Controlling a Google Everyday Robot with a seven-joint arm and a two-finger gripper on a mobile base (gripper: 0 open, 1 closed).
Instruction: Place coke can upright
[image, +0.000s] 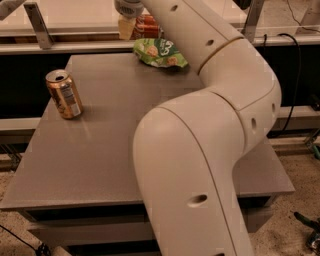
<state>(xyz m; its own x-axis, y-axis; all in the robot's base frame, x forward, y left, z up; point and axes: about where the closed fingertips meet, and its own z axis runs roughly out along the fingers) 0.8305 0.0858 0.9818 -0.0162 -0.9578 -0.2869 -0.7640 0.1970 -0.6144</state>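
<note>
Coke can (148, 24) at top centre of frame, over far edge of tabletop (115, 145). Only a red-orange strip visible, rest hidden by arm; upright or tilted, cannot tell. End effector (128, 25) just left of it, touching or nearly so; wide, narrow or holding can, cannot tell. Green snack bag (160, 51) directly below can in frame, lying flat on tabletop near far edge. Gold-bronze can (64, 94) w/ white label upright at left of frame, near tabletop's left edge, well apart from coke can and bag. Cream arm (215, 130) fills centre and right of frame, rising from bottom, bending at right, reaching to top centre. Metal rail (40, 22) upper left behind tabletop.
</note>
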